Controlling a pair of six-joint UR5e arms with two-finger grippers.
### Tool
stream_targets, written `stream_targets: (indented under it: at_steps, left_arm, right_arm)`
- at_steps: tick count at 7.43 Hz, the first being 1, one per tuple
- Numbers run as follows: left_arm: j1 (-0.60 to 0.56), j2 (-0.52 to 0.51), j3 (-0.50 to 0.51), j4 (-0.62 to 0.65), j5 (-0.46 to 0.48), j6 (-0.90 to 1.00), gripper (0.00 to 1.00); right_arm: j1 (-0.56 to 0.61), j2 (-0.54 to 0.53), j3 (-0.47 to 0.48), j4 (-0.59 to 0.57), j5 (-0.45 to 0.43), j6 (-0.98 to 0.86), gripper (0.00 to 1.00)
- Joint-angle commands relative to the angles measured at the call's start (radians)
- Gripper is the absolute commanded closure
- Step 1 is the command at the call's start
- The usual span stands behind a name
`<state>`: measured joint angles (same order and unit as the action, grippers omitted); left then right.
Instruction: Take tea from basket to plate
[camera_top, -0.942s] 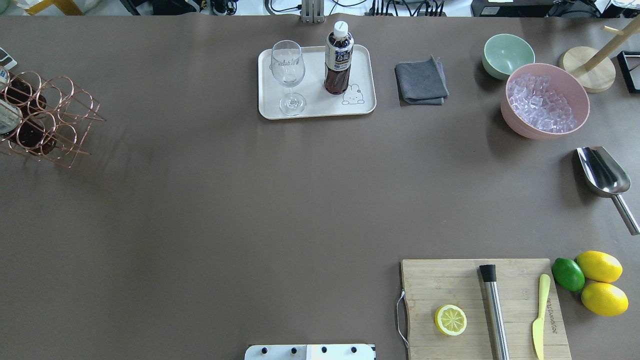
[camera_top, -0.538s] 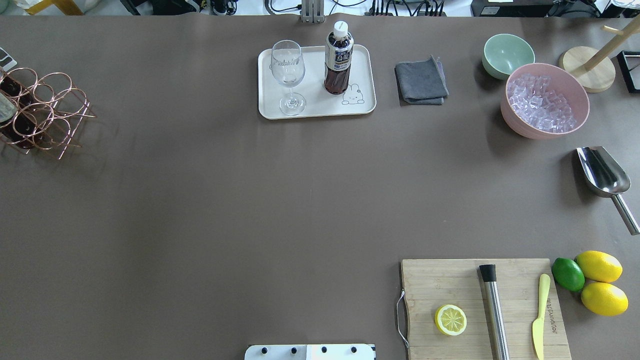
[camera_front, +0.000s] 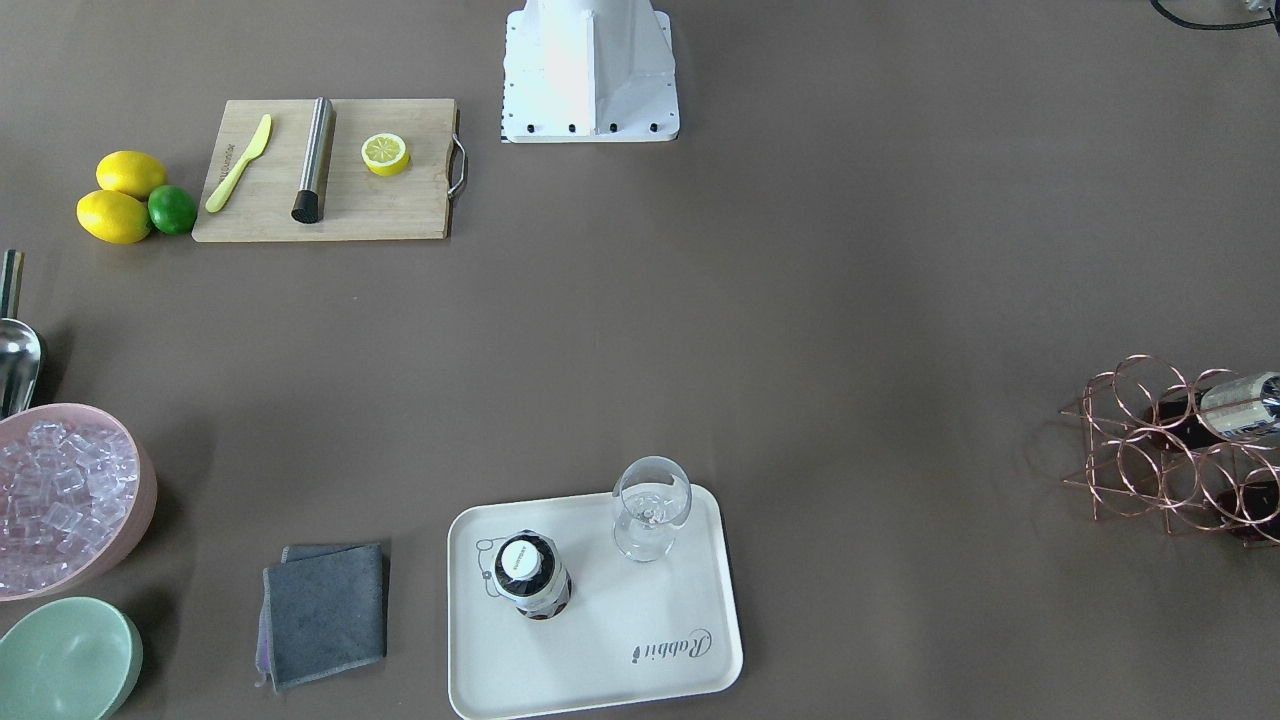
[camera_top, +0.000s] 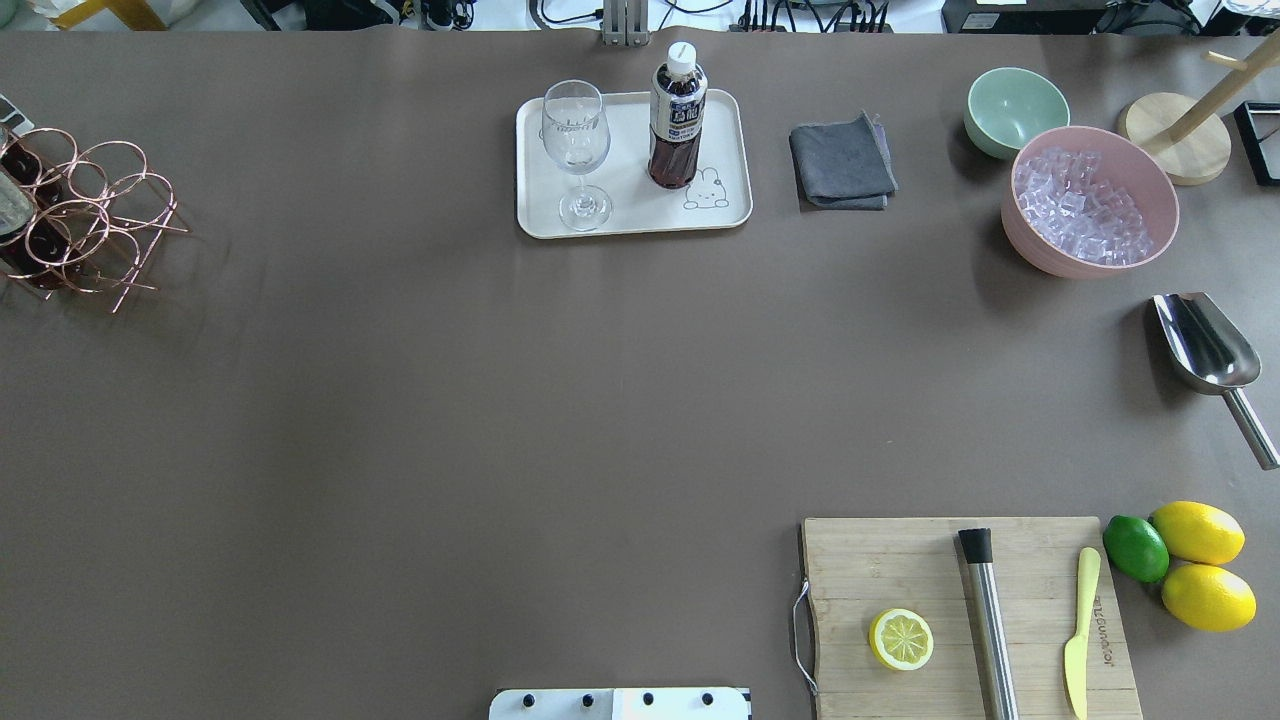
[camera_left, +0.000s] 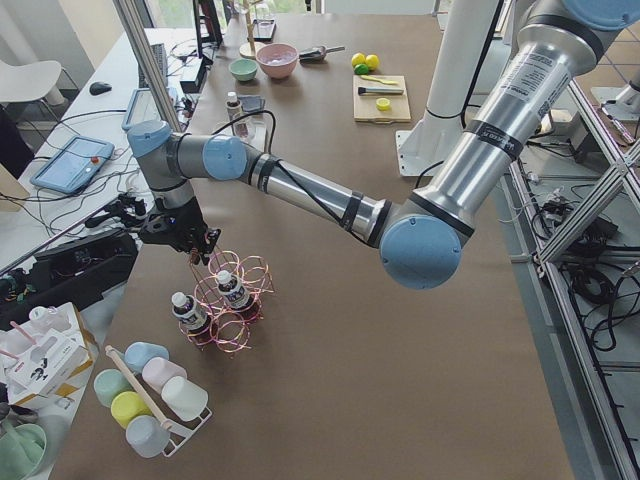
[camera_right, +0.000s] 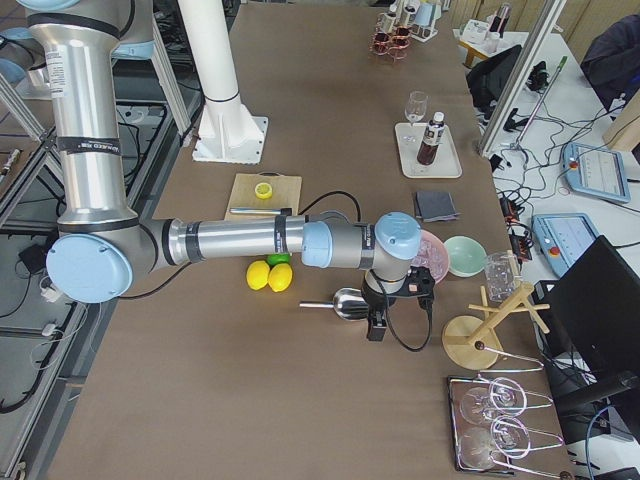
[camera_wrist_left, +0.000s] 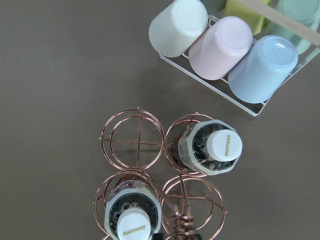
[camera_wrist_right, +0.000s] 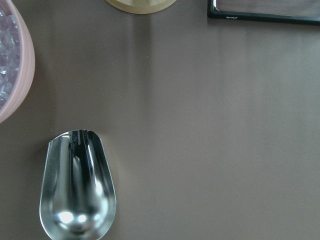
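Observation:
One tea bottle (camera_top: 677, 115) stands upright on the cream plate (camera_top: 630, 205) next to a wine glass (camera_top: 575, 150); it also shows in the front view (camera_front: 533, 575). The copper wire basket (camera_top: 90, 220) sits at the table's far left and holds two more tea bottles (camera_wrist_left: 210, 147) (camera_wrist_left: 132, 220). My left gripper (camera_left: 197, 255) is at the top of the basket's coiled handle (camera_wrist_left: 182, 220); I cannot tell whether it is open or shut. My right gripper (camera_right: 376, 330) hangs over the metal scoop (camera_wrist_right: 77, 190), seen only from the side.
A grey cloth (camera_top: 842, 162), green bowl (camera_top: 1015, 108) and pink bowl of ice (camera_top: 1090, 200) lie right of the plate. A cutting board (camera_top: 960, 610) with lemon half, muddler and knife is front right. A rack of cups (camera_wrist_left: 225, 45) stands beside the basket.
The basket with its two bottles has moved left and toward the far edge in the overhead view. The bottle on the plate has not moved.

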<state>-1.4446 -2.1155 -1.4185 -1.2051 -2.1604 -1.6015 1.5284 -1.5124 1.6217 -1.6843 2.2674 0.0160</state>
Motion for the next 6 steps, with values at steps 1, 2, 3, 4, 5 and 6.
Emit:
stream_targets:
  at_steps: [1,2,3,4,5,6]
  left_arm:
    - [-0.004,-0.012,-0.013,0.005,-0.001,-0.005,1.00]
    - [-0.005,-0.018,-0.028,0.016,-0.002,-0.005,1.00]
    - [-0.004,-0.015,-0.043,0.031,0.001,-0.005,1.00]
    - [-0.004,-0.018,-0.046,0.038,0.001,-0.005,1.00]
    - [0.001,-0.006,-0.045,0.035,0.005,-0.005,1.00]
    - [0.012,-0.008,-0.045,0.035,0.005,-0.006,1.00]
  right_arm:
    - [-0.005,0.001,0.001,0.000,0.000,0.001,0.00]
    - [-0.007,0.001,0.001,0.000,0.000,0.001,0.00]
    - [-0.007,0.001,0.001,0.000,0.000,0.001,0.00]
    - [-0.008,0.001,0.003,0.000,0.000,0.001,0.00]
    - [-0.010,0.001,0.003,0.000,0.000,0.002,0.00]
    - [-0.011,0.001,0.003,0.000,0.001,0.002,0.00]
